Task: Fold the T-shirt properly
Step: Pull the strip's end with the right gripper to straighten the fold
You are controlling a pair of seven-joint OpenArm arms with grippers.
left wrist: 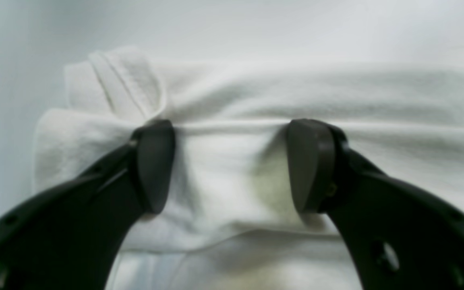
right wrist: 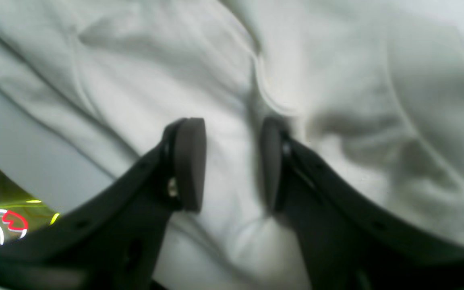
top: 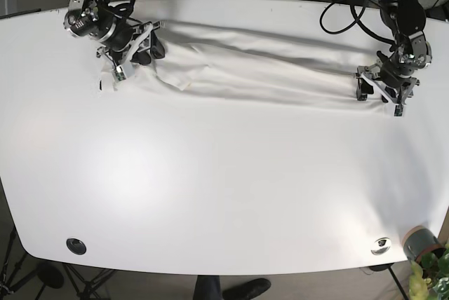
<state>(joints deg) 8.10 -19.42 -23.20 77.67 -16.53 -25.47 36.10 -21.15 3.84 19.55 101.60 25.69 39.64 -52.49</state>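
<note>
The white T-shirt lies stretched in a long, wrinkled band across the far part of the white table. My right gripper is at the shirt's left end in the base view. In the right wrist view this gripper stands open, its pads pressed down on creased cloth. My left gripper is at the shirt's right end. Close up it is wide open, straddling a folded hem edge, with a ridge of cloth running between its fingertips.
A black round foot and a silver disc sit near the table's front edge. A grey cup with a plant stands at the front right corner. Cables trail behind the back edge.
</note>
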